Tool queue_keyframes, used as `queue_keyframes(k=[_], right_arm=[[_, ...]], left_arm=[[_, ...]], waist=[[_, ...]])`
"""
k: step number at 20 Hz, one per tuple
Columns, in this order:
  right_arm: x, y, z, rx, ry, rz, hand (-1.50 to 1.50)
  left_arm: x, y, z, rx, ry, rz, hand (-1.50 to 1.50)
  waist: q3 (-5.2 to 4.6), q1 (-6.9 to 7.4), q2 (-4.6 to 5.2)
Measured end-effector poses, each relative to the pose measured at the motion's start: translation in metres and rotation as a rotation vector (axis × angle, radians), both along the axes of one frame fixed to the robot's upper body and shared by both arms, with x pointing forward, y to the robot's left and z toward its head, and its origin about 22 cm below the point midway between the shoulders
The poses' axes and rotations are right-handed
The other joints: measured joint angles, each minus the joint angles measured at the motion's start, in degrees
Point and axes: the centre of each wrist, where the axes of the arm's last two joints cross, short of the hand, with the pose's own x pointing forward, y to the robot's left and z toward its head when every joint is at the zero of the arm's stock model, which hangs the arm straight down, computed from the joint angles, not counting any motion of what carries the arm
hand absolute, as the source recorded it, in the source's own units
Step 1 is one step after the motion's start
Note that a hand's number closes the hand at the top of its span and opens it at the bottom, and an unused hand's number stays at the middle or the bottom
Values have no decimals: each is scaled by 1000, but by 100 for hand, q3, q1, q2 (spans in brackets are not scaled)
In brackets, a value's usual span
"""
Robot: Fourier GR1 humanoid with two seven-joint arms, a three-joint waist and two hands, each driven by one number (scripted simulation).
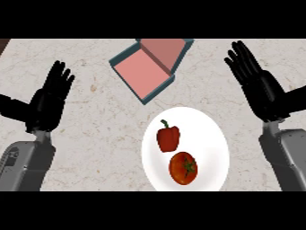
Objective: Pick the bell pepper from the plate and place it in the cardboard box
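Both robot hands [46, 101] [264, 87] rest open; bell pepper [168, 138] on plate [212, 134].

The plate [212, 130] runs under the lower band.

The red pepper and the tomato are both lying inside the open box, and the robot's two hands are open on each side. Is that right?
Not quite. The head view shows the bell pepper and the tomato lying on the white plate, not in the box, which sits open beyond the plate with nothing in it. The rest is right: the left hand and right hand are open on each side.
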Motion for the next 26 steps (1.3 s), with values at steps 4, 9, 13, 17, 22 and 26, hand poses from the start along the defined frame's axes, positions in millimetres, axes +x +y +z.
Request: queue_keyframes(k=[4,9,13,17,22,26], right_arm=[[2,28,2,27,-90,-64,-150],[4,27,-4,-174,-158,-322,-150],[-12,60,-35,-117,-164,-558,-150],[-34,93,-55,-167,-201,-613,-150],[-42,81,-64,-454,-162,-547,-150],[-45,75,-57,-682,-60,-423,-150]], left_arm=[[-11,14,-7,157,45,33,0],[-28,34,-20,370,110,62,0],[-43,31,-31,450,139,60,0],[-58,32,-32,482,152,62,0],[-71,30,-36,509,165,77,0],[-72,28,-32,510,170,82,0]], waist=[[-36,36,-176],[-99,1,-270],[-70,32,-286],[-66,15,-288],[-82,-53,-322],[-94,-96,-345]])
